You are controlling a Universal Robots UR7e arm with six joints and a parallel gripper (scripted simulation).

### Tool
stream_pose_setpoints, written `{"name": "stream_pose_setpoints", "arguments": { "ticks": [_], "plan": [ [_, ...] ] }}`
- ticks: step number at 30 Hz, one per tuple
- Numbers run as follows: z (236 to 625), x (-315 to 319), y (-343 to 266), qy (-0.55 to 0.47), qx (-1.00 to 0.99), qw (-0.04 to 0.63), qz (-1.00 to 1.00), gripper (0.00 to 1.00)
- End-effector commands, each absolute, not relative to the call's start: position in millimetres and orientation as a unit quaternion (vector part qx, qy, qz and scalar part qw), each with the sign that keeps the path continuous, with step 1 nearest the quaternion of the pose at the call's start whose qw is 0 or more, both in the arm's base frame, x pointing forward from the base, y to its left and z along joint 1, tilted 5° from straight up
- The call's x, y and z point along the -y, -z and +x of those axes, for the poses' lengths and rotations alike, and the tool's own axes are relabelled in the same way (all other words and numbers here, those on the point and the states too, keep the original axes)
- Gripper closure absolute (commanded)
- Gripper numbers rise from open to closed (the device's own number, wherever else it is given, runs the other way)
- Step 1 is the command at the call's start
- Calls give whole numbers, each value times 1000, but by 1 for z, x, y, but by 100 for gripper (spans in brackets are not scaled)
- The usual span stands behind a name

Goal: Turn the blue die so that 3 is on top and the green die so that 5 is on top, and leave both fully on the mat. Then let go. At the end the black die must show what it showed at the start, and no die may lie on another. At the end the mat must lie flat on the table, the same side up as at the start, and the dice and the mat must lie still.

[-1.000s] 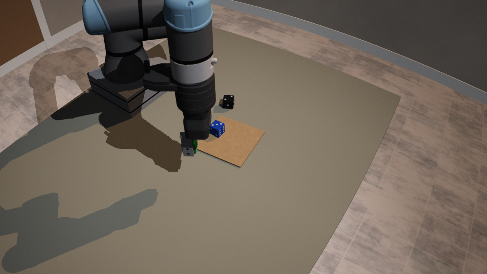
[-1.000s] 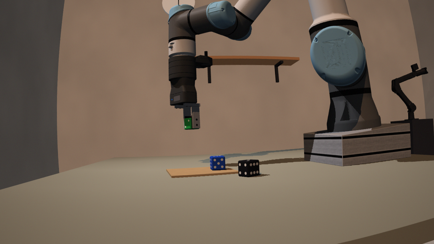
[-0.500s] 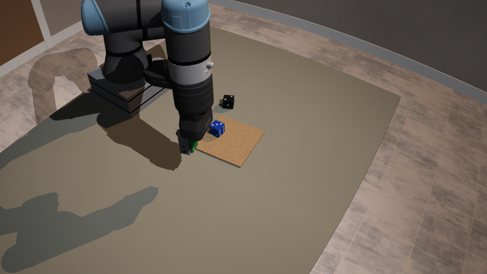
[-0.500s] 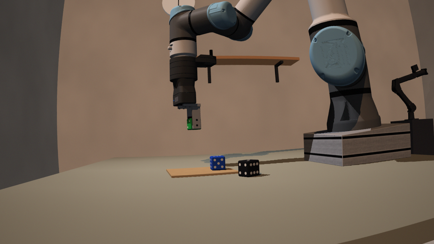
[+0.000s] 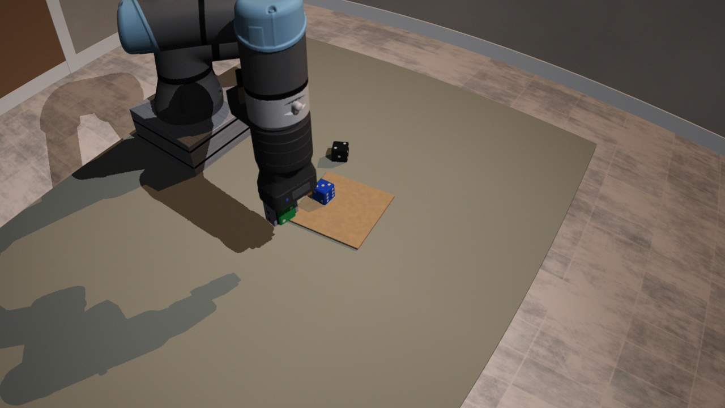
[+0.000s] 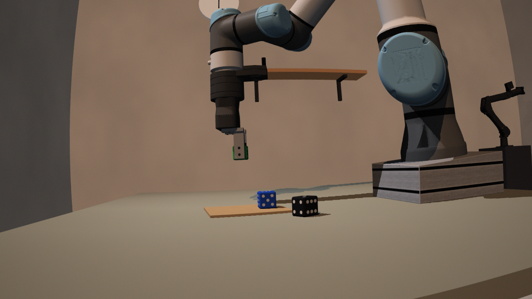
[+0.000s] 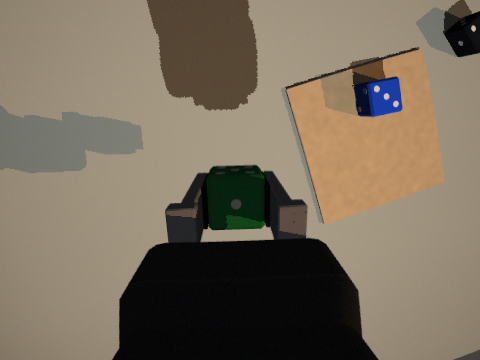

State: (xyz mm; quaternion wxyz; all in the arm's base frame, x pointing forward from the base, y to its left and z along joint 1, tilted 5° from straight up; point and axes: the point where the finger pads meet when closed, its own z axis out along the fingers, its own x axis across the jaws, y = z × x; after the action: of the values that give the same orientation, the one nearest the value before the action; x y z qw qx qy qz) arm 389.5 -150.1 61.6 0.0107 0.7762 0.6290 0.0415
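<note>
The gripper (image 5: pixel 281 213) (image 6: pixel 240 154) (image 7: pixel 235 189) points down above the worktop (image 5: pixel 405 304) (image 6: pixel 223 252) (image 7: pixel 75 260), its jaws closed on the green die (image 5: pixel 286 215) (image 6: pixel 233 153) (image 7: pixel 236 195), which hangs clear of the surface; in the wrist view it has one finger at either side and its broad visible face shows a single pip. The mat (image 5: pixel 344 218) (image 6: pixel 230 211) (image 7: pixel 375 150) lies flat, well in from the worktop's edges, and in the wrist view the green die appears off to the left of it rather than over it. The blue die (image 5: pixel 323 192) (image 6: pixel 266 199) (image 7: pixel 378 97) sits fully on the mat, near one of its sides, with three pips on top, as the task asks. The black die (image 5: pixel 340 151) (image 6: pixel 304 206) (image 7: pixel 465 36) rests directly on the worktop, off the mat and apart from the blue one, with two pips on top; in the top view it lies closer than the mat to the worktop's upper edge. The arm's base block (image 5: pixel 195 157) (image 6: pixel 394 182) stands by the worktop's upper-left edge in that view, while the worktop's right-hand corner is well apart from all three dice

Pincer (image 5: pixel 281 215) (image 6: pixel 240 153) (image 7: pixel 235 189) turned about upright axis, green die (image 5: pixel 286 214) (image 7: pixel 236 197) apparently too.
</note>
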Motion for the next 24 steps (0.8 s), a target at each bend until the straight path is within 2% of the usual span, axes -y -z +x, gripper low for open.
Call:
{"name": "stream_pose_setpoints", "arguments": {
  "ticks": [1,24],
  "plan": [
    [389,148,-61,-42,-579,9,814,43],
    [394,141,-58,-42,-206,-9,978,43]
  ]
}}
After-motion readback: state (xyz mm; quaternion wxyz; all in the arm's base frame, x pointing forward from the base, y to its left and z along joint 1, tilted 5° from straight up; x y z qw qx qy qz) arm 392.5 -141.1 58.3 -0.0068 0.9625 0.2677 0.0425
